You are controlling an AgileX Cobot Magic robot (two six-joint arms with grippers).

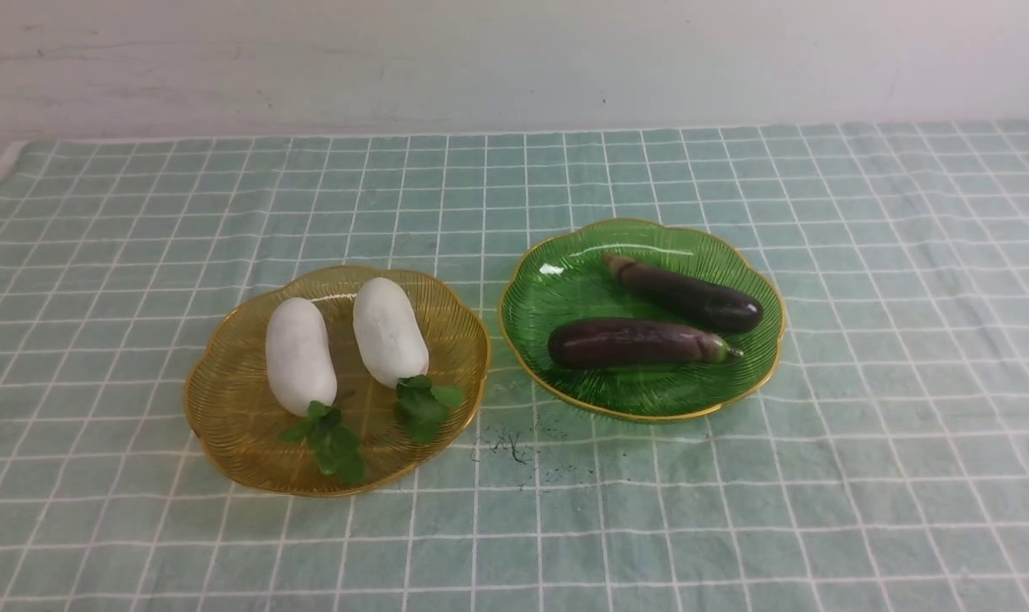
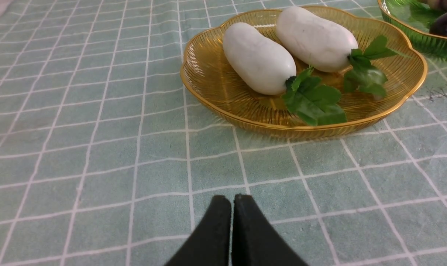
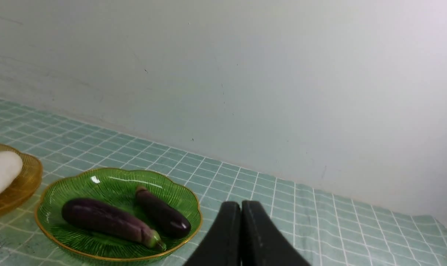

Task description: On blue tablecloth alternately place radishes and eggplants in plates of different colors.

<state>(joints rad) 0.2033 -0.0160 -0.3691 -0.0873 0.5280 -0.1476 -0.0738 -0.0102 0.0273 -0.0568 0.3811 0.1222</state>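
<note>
Jaws of both arms clenched empty; radishes lie in amber plate, eggplants in green plate; likely light, stiff, slippery — grasp mid-body.

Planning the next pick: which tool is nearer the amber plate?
Left. The left tool sits just short of the amber plate; the right tool sits to the right of the green plate.

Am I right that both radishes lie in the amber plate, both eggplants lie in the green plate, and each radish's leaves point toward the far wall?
Not quite. The two radishes do lie in the amber plate and the two eggplants in the green plate, but the leaves point toward the robot, away from the wall. The front view shows it.
</note>
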